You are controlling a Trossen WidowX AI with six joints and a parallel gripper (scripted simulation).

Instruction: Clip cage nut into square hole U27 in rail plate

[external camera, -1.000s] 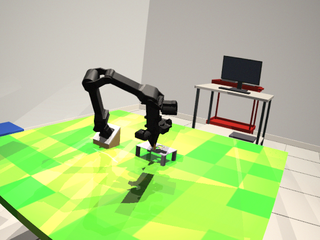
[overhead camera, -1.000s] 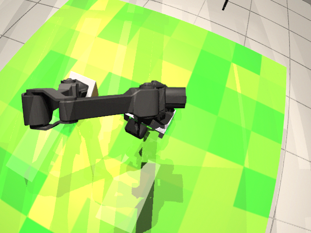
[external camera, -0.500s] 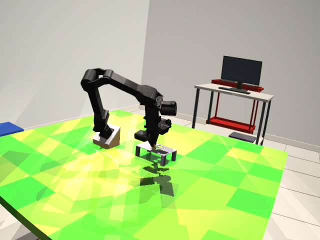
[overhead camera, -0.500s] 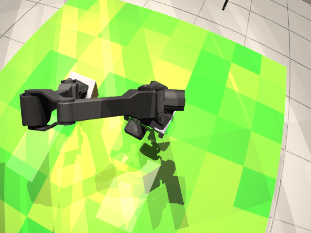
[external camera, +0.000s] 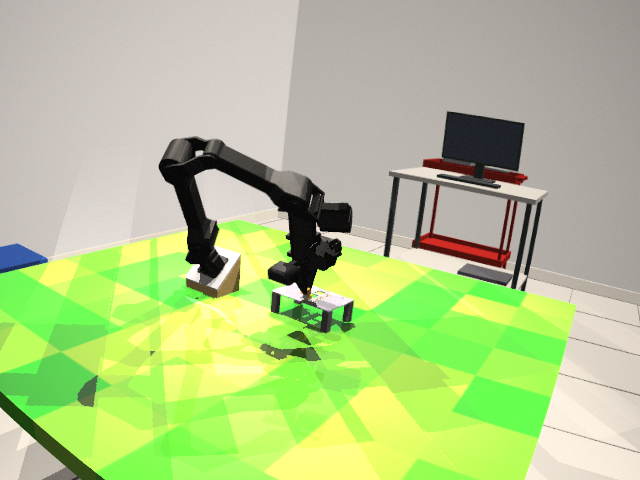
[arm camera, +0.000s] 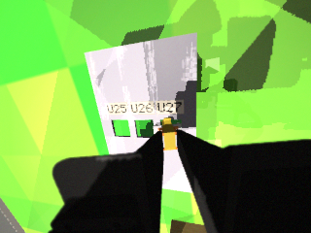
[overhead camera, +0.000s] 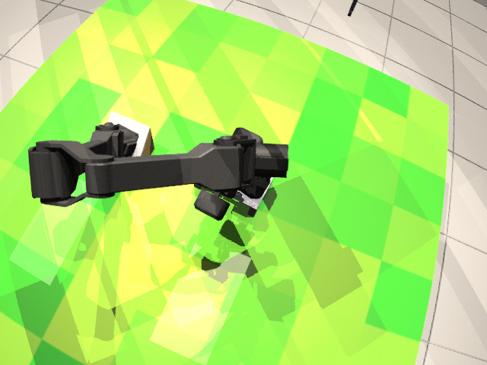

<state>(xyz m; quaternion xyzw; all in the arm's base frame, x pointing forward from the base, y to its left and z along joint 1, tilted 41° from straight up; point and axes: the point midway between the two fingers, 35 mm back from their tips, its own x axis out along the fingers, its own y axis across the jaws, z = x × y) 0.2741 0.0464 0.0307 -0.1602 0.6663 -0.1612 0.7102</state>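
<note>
1. Jaws [external camera: 308, 295] are clamped on the cage nut [external camera: 308, 292] [arm camera: 170, 140], presumably so both wings are kept squeezed.
2. Nut is held at the U27 hole [arm camera: 176, 122], below its label in the wrist view; whether the wings are through cannot be told.
3. Plate [overhead camera: 251, 199] [external camera: 337, 299] [arm camera: 121, 73] is raised on legs above the desk [overhead camera: 401, 243] [external camera: 496, 382] [arm camera: 29, 44], likely giving the wings room underneath.
4. Release should wait until flanges are seated.
</note>
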